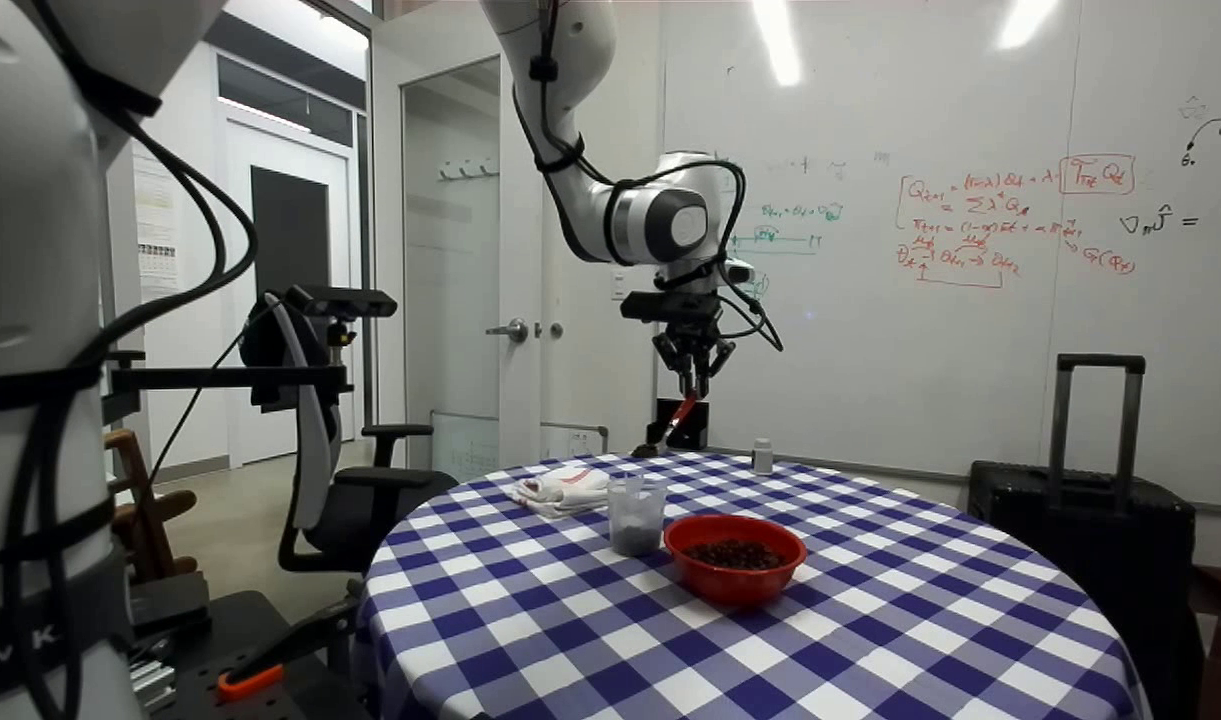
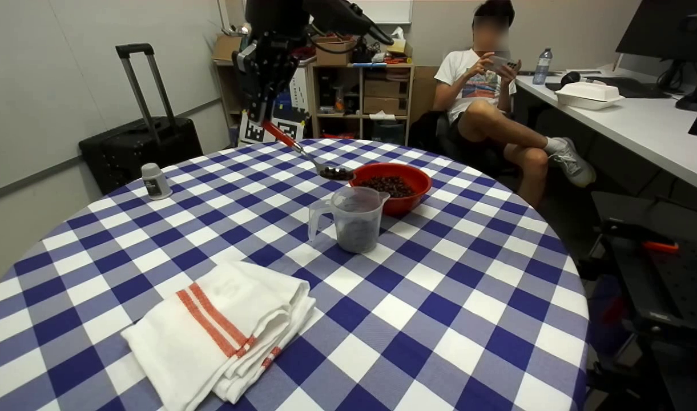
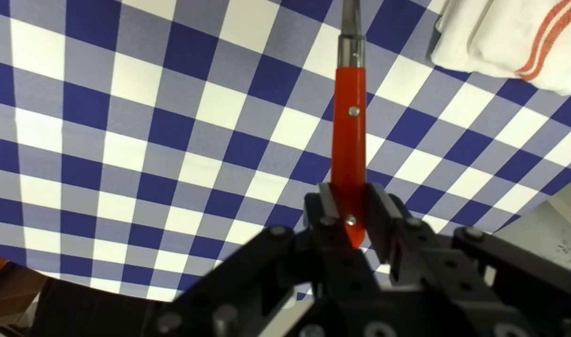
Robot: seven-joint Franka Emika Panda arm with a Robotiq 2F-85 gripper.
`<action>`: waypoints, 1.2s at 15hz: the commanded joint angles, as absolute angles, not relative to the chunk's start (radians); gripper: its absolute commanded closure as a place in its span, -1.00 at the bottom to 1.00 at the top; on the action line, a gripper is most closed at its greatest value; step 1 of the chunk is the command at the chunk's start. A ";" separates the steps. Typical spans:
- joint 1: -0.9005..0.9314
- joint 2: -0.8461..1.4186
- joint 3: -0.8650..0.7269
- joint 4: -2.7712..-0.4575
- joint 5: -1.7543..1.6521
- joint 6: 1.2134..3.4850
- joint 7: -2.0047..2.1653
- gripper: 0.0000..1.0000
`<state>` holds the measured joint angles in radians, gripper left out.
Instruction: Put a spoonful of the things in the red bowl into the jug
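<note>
spoon [image 3: 349,135] cut off at wrist view's top

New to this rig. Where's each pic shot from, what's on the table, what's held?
It's one robot arm ending in a gripper. Two pictures are taken from outside it; the third is taken from its wrist, looking down past the gripper. On the checked tablecloth sit a red bowl of small dark pieces, a translucent jug, a folded towel and a small capped container. The gripper is closed on a red-handled spoon; in an exterior view, its load of similar pieces shows.
</note>
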<state>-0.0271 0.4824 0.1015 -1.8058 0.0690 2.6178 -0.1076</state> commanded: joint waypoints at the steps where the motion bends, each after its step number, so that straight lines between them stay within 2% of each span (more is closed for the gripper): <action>1: -0.023 0.479 0.088 -1.815 0.091 2.665 -0.070 0.90; 18: 0.007 0.356 0.000 -2.052 0.060 2.881 0.092 0.90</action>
<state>-0.0279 0.4053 0.0366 -1.9826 0.0685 2.8283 0.0272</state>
